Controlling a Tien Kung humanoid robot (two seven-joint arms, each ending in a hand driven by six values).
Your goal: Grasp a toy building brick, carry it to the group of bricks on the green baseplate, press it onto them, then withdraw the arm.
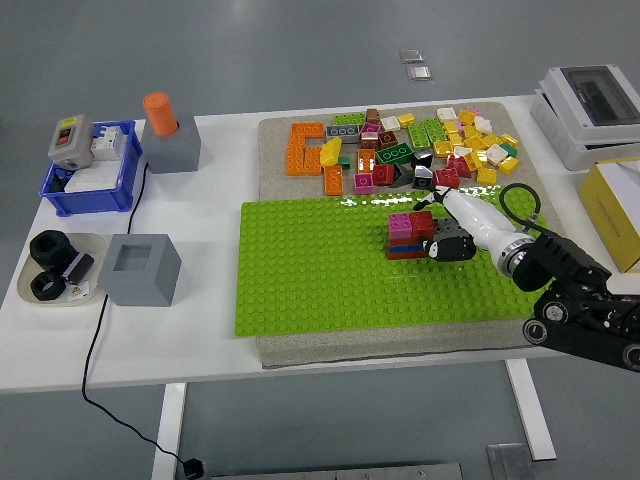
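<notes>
While the pressing step is apparently underway: the right robot hand is resting against the right side of the brick stack; I cannot tell whether it is closed on a brick or only pushing
Task's thing: the stack, pink and red on top, is sitting right of centre on the green baseplate
Why held so: judging by the contact, the hand is seating a brick
Loose bricks: lying beyond the baseplate, within reach as supply
Blue bin: holding a grey switch box and white parts
Beige dish: holding black nuts
Grey block: sitting on the desk, its recess looking vacant
</notes>
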